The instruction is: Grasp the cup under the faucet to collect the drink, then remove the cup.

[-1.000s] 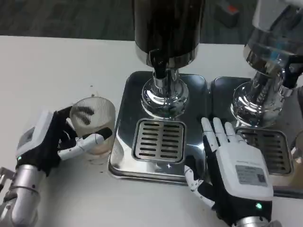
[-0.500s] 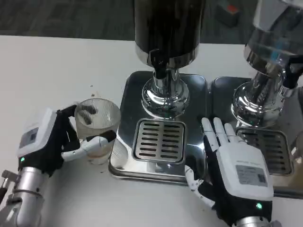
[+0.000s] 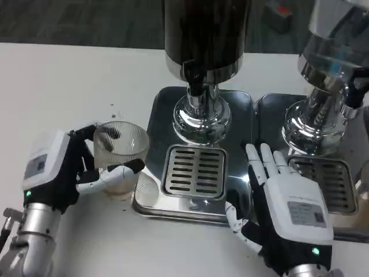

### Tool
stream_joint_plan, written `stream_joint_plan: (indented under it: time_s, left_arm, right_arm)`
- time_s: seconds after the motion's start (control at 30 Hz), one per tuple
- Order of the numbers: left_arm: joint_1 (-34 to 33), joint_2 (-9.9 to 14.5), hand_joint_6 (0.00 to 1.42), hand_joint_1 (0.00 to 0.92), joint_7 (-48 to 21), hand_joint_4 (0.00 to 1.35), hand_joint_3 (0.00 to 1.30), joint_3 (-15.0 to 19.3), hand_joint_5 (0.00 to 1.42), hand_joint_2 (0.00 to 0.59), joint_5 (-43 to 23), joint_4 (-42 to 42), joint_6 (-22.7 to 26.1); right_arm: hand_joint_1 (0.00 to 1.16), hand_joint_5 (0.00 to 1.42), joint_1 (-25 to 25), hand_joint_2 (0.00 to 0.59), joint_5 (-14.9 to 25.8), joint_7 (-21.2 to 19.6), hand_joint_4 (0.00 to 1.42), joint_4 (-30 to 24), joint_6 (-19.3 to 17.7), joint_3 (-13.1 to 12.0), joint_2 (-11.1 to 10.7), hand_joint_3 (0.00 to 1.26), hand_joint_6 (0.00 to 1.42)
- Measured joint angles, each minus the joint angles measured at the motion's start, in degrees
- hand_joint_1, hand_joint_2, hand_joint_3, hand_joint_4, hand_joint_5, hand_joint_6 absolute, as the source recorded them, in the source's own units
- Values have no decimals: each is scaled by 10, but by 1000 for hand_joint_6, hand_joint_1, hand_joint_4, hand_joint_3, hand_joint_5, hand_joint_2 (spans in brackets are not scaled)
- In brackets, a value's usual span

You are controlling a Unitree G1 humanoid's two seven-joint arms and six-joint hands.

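White table (image 3: 69, 81), second dispenser (image 3: 334, 63) at right on its own steel tray (image 3: 277, 109), possibly an orange object (image 3: 282, 10) beyond

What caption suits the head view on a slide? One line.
Left hand holds the ribbed cup beside the drip tray; right hand is held open.

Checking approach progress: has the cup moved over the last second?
Yes. The cup, held in the left hand, has shifted right, closing the gap to the left edge of the steel drip tray; it isn't over the grate yet.
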Motion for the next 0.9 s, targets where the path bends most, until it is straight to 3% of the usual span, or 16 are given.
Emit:
stream_joint_plan:
  time_s: [0.4,0.57,0.9]
  left_arm:
    - [-4,-3,1083,510,13,771,645,-2,998,61,3,-3,0]
    - [-14,-4,1068,510,34,764,645,-23,998,54,30,-18,-13]
    - [-46,-26,1067,510,39,761,639,-36,986,52,41,-13,-9]
  right_arm:
    - [407,50,0,535,0,0,0,0,0,-2,0,54,178]
    - [407,50,0,535,0,0,0,0,1,-3,0,54,179]
    - [407,50,-1,535,0,-2,0,0,8,-6,7,54,179]
